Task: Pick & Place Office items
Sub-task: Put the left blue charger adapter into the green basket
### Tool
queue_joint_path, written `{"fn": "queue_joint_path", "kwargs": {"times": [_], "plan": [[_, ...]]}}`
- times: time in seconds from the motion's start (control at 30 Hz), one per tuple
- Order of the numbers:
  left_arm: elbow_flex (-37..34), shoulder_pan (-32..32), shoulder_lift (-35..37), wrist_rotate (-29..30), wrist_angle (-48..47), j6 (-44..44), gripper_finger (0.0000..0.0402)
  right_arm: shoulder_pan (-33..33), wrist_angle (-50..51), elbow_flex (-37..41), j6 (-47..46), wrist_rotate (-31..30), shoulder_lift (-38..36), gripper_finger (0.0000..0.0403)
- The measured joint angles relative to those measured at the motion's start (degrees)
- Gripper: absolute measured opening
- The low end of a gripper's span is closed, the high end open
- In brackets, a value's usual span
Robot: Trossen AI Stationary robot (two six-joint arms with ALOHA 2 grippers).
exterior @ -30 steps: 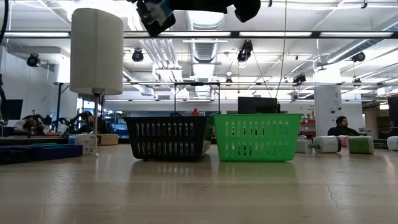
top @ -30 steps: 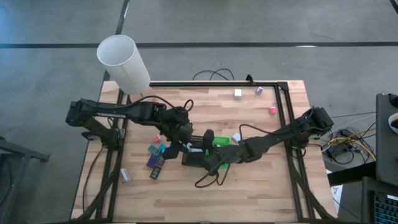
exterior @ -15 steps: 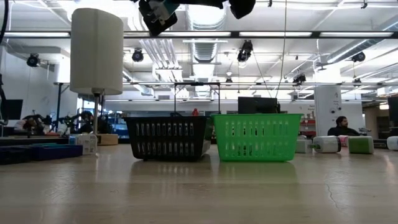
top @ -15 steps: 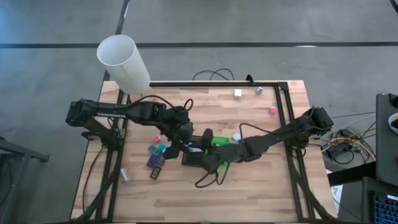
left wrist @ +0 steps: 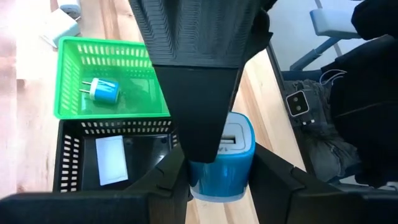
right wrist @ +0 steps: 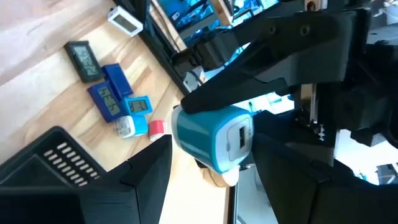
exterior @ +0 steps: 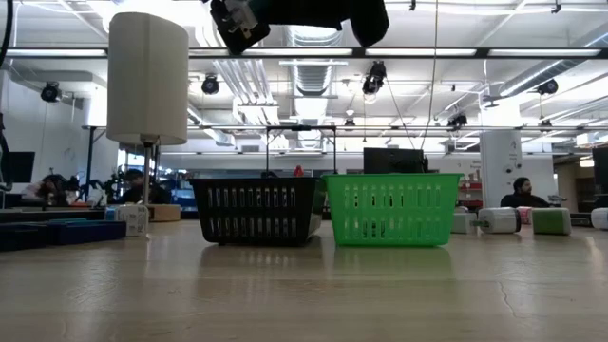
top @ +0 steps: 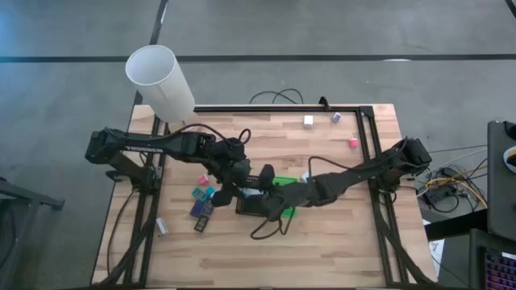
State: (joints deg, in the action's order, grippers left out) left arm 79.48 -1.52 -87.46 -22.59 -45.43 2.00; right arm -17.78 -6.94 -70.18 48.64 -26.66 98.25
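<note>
The rounded teal-blue plastic charger block sits clenched in the left gripper, high above the table and just beside the bright green slotted plastic basket, on its black-basket side. The right gripper is around the same block, crossing the left one at about a right angle; whether it already grasps I cannot tell. So both arms are equally near. The socket face of the block shows to both wrist cameras (its long axis I cannot fix surely). Lower down stands the black slotted basket, touching the green one. A handover seems to be in hand.
</note>
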Motion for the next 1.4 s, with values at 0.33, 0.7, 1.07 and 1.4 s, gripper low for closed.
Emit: {"fn": "queue_joint_path", "kwargs": {"times": [0.33, 0.7, 1.07, 1.4], "plan": [[0.0, 0.0, 0.0, -0.1, 0.0, 0.2, 0.0124, 0.4, 9.8, -6.4, 0.5, 2.5, 0.0, 0.0219], [0.0, 0.0, 0.0, -0.6, 0.0, 0.2, 0.0124, 0.7, 11.5, -6.7, -0.2, 3.2, 0.0, 0.0219], [0.1, 0.0, 0.0, -1.8, 0.3, 0.6, 0.0124, 1.5, 11.1, -6.7, -0.6, 5.0, 0.0, 0.0219], [0.1, 0.0, 0.0, -1.9, 0.7, 0.6, 0.0124, 1.7, 10.5, -6.6, -0.8, 6.4, 0.0, 0.0219]]}}
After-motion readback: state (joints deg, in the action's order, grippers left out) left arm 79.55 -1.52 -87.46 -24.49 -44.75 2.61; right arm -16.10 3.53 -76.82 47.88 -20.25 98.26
